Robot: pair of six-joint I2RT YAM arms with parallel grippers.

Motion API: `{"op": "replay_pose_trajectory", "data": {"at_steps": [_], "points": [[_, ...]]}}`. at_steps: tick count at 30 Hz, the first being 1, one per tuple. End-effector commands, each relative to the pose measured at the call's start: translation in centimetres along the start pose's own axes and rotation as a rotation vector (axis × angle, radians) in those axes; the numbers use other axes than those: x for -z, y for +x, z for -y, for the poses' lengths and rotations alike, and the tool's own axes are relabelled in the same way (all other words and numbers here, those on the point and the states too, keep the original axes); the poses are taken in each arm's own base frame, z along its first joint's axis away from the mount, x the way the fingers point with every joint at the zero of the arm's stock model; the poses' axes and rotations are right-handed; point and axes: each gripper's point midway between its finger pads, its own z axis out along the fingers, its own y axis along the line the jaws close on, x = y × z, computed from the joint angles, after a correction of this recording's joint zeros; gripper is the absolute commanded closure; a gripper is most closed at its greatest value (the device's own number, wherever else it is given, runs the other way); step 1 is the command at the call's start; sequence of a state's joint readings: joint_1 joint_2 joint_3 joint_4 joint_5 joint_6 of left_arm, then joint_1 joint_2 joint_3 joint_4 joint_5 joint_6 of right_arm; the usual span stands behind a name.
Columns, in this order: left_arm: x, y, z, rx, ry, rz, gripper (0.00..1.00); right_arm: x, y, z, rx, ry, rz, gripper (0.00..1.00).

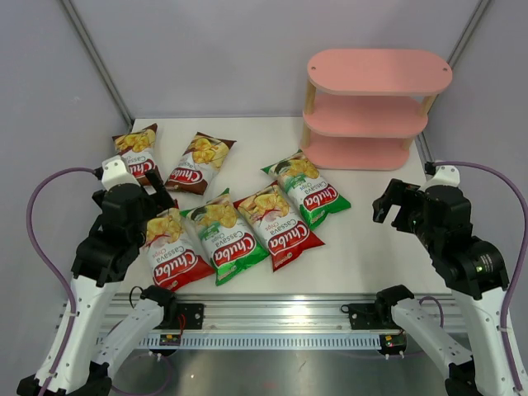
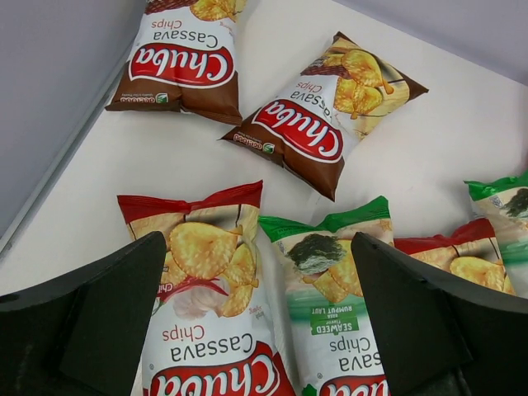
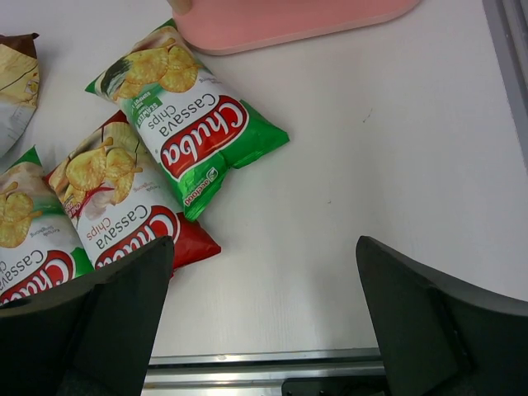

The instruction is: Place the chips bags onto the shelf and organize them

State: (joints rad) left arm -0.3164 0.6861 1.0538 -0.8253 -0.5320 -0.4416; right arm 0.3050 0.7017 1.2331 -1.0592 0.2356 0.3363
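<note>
All six chips bags [image 1: 278,224] lie on the desk [image 1: 371,247], none on the pink shelf [image 1: 379,73] yet. The left tool [image 2: 257,241] and the right tool [image 3: 264,241] stand spread, empty. The bags look light, puffy, slippery (chips break easily); better to pinch a sealed edge.

We've got a white table [image 1: 371,239] with 6 chips bags [image 1: 200,162] flat on it: 2 brown bags [image 1: 139,153] far left, then red bag [image 1: 173,252], green bag [image 1: 227,239], second red bag [image 1: 279,224] and second green bag [image 1: 308,191] running from near left to just beside the pink shelf [image 1: 375,74], which stands far right.
</note>
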Motion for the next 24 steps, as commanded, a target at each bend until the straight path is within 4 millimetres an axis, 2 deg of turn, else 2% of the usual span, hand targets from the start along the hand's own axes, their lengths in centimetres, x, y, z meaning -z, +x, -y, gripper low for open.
{"op": "replay_pose_trajectory", "data": {"at_steps": [1,7,12,14,15,16,17,19,20,21,22,23,24], "points": [[0.6,-1.8,-0.6,0.039,-0.032,0.064,0.01,0.6,-2.0,-0.4,-0.025,-0.022,0.087,0.01],[-0.1,-1.4,0.1,0.105,-0.036,0.037,0.01,0.8,-1.7,-1.0,-0.027,-0.064,0.099,0.01],[-2.4,0.6,2.6,0.284,-0.008,-0.037,0.01,0.6,-1.1,-2.0,-0.053,-0.142,0.124,0.01],[-4.4,0.6,2.5,0.351,-0.033,-0.047,0.01,1.3,-1.1,-2.7,-0.082,-0.198,0.15,0.01],[-5.1,1.4,3.4,0.375,0.013,-0.101,0.01,1.1,-1.0,-3.0,-0.095,-0.217,0.163,0.01],[-5.8,1.5,3.4,0.404,0.021,-0.121,0.01,1.2,-1.0,-3.1,-0.108,-0.228,0.172,0.0],[-7.7,2.0,3.0,0.46,0.018,-0.152,0.01,1.5,-1.1,-3.6,-0.128,-0.265,0.189,0.01],[-9.5,2.0,2.5,0.498,0.006,-0.162,0.01,1.7,-0.8,-4.1,-0.143,-0.3,0.191,0.01],[-10.7,1.4,1.2,0.55,-0.03,-0.138,0.01,1.9,-0.7,-4.5,-0.154,-0.33,0.189,0.01],[-12.3,2.3,1.0,0.567,-0.039,-0.171,0.01,1.7,-0.4,-4.8,-0.157,-0.346,0.181,0.01],[-13.2,2.5,0.7,0.592,-0.042,-0.176,0.01,1.7,-0.4,-4.9,-0.162,-0.351,0.183,0.01],[-14.6,2.0,-0.5,0.647,-0.051,-0.144,0.01,1.8,-0.1,-5.5,-0.157,-0.388,0.164,0.0],[-16.0,3.1,-0.4,0.677,-0.031,-0.194,0.01,1.8,0.0,-5.7,-0.158,-0.397,0.157,0.0]]}}
